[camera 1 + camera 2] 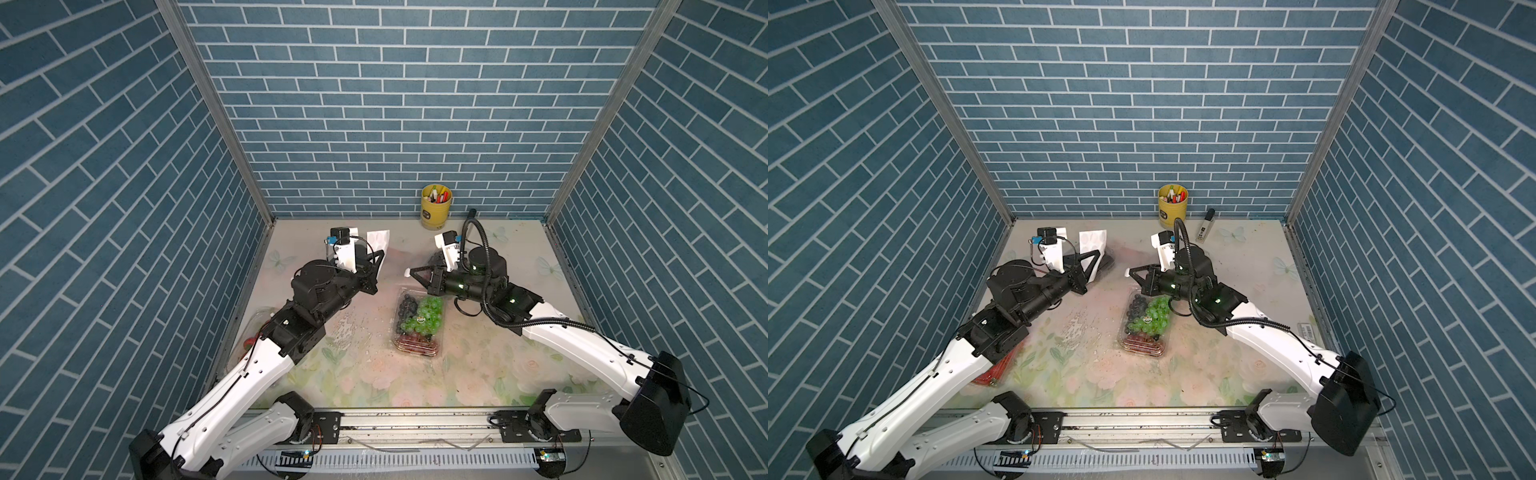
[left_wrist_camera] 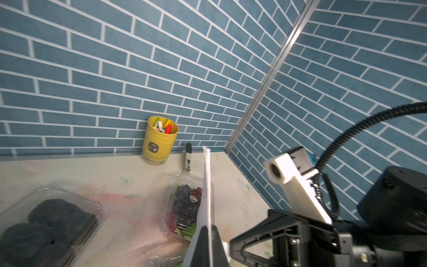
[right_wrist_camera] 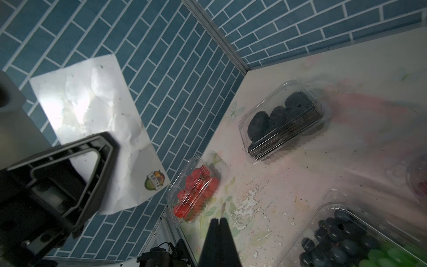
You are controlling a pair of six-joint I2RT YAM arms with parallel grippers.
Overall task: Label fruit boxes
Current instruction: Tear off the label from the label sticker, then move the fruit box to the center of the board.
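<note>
Working from the near edge: a clear plastic clamshell box of red strawberries (image 3: pixel 195 191) lies at the near left of the floral-print table (image 1: pixel 374 382), partly under the left arm. A clear rectangular clamshell box of mixed green, dark and red grapes (image 1: pixel 417 324) sits mid-table.

The right gripper (image 1: pixel 415 274) hangs over that box's far end, jaws pressed together. A small white scrap (image 1: pixel 408 272) shows at its tip; whether it is pinched I cannot tell.

The left gripper (image 1: pixel 1098 253), raised off the table, is clamped on the lower edge of a white rectangular sticker sheet (image 1: pixel 1092 239), which it holds upright. One printed fruit sticker (image 3: pixel 155 181) shows on the sheet.

Further back, a clear box of black berries (image 3: pixel 284 122) lies beyond the left gripper, and a clear box of purple grapes (image 2: pixel 187 203) lies behind the right gripper. A yellow cylindrical pen cup (image 1: pixel 436 205) stands against the back wall, with a black-capped marker (image 1: pixel 1204 224) lying beside it.
</note>
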